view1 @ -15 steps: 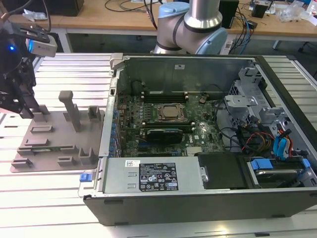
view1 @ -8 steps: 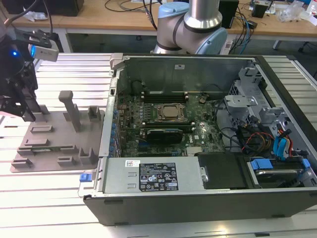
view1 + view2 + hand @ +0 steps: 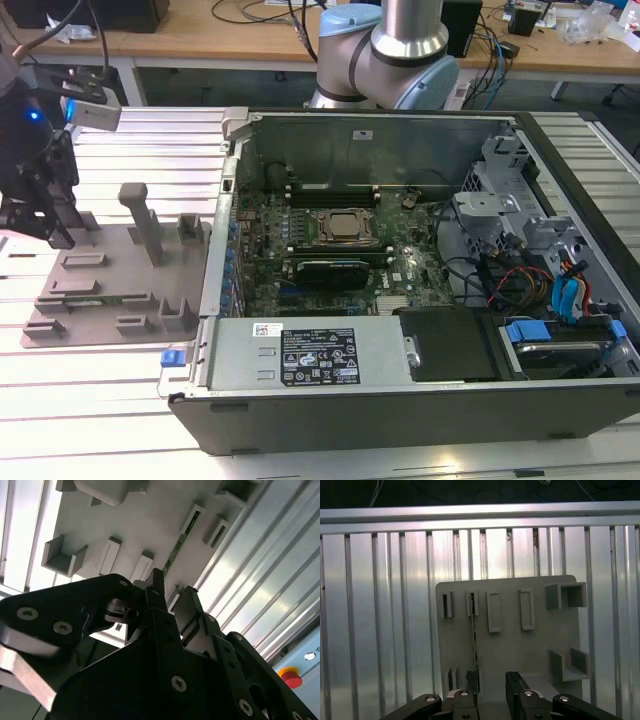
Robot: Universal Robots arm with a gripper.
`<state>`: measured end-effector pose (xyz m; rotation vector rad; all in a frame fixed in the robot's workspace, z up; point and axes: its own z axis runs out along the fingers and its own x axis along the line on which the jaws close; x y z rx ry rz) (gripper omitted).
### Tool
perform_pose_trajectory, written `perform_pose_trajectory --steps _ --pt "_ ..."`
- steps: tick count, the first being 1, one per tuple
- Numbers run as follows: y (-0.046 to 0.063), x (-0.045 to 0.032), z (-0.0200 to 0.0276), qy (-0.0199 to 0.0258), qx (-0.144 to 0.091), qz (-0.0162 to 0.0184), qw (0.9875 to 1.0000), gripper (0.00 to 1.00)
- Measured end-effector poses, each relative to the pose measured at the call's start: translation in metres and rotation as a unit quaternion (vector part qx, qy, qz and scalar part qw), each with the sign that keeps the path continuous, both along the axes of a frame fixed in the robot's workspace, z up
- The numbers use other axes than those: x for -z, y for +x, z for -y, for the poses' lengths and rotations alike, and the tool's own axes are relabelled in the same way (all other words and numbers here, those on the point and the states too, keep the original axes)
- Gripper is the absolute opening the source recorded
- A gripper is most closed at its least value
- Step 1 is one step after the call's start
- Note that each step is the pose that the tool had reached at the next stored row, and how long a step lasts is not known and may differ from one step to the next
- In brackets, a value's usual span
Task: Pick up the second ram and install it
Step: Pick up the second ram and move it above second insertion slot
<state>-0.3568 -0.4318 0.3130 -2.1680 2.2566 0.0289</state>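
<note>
The second ram (image 3: 472, 635) is a thin green stick standing on edge in a slot of the grey holder tray (image 3: 520, 650). In the second wrist view the ram (image 3: 181, 541) runs between two slot posts of the tray (image 3: 135, 525). My gripper (image 3: 490, 680) hovers well above the stick's near end, open, with the stick lined up by one finger (image 3: 469, 679) rather than centred in the gap. In the second wrist view the gripper (image 3: 172, 594) also shows a clear gap with nothing in it. In the exterior view the gripper (image 3: 55, 232) is at the far left over the tray (image 3: 110, 290).
The open computer case (image 3: 420, 250) lies at the exterior view's right of the tray, with the green motherboard (image 3: 330, 250) inside. The tray carries a tall post (image 3: 140, 215) and several raised blocks. The ribbed aluminium table (image 3: 100, 400) is underneath. A red stop button (image 3: 291, 676) sits beside it.
</note>
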Motion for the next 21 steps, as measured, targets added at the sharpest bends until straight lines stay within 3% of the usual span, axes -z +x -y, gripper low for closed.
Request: perform_pose_trajectory --steps 21 --pt "0.0 0.023 0.0 0.0 0.0 0.0 1.0 0.36"
